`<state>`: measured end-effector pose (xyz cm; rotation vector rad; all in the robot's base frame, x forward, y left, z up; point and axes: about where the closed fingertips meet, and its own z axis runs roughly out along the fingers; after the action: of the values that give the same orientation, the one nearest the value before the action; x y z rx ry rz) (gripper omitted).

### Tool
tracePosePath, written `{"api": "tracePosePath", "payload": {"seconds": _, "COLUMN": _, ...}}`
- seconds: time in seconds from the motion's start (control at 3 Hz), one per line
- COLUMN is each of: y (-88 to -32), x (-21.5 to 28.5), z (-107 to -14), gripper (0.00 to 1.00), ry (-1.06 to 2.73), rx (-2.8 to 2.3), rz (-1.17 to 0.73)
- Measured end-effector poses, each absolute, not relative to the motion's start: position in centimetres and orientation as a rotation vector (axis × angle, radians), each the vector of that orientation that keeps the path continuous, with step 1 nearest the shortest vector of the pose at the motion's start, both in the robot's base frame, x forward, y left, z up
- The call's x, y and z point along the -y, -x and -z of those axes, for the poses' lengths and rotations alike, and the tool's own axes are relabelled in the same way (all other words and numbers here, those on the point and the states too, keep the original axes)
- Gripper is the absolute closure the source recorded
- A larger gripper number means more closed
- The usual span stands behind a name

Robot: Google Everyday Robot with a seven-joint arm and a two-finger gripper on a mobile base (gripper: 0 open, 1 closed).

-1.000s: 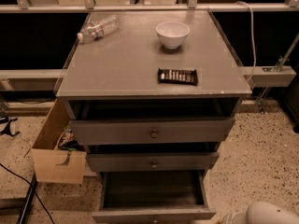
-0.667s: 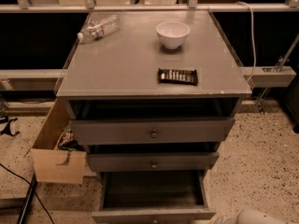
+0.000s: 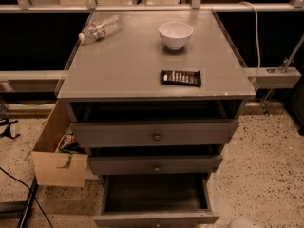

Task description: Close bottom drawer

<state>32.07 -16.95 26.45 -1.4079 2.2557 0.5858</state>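
The grey cabinet point(image 3: 156, 61) has three drawers, all partly open. The bottom drawer point(image 3: 154, 194) is pulled out farthest, and its dark inside looks empty. Its slim front point(image 3: 156, 218) lies at the bottom edge of the camera view, with the knob cut off by that edge. The middle drawer point(image 3: 156, 165) and top drawer point(image 3: 156, 134) stick out less. My gripper is not in view. Only a white rounded part of my arm point(image 3: 241, 223) shows at the bottom right, just right of the bottom drawer's front.
On the cabinet top lie a plastic bottle point(image 3: 99, 28), a white bowl point(image 3: 175, 34) and a dark snack bar point(image 3: 180, 77). An open cardboard box point(image 3: 56, 151) stands on the floor against the cabinet's left side. Black cables point(image 3: 28, 198) run along the floor at left.
The white part of my arm at the bottom right has dropped lower and shows less. The drawers have not moved.
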Motion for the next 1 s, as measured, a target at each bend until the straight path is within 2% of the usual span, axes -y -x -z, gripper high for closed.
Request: {"api": "tracePosePath", "payload": {"seconds": 1.0, "y": -32.5, "x": 17.6, "z": -22.0, "gripper": 1.00, "ry": 1.365, "rx": -2.230, "rz": -0.561}}
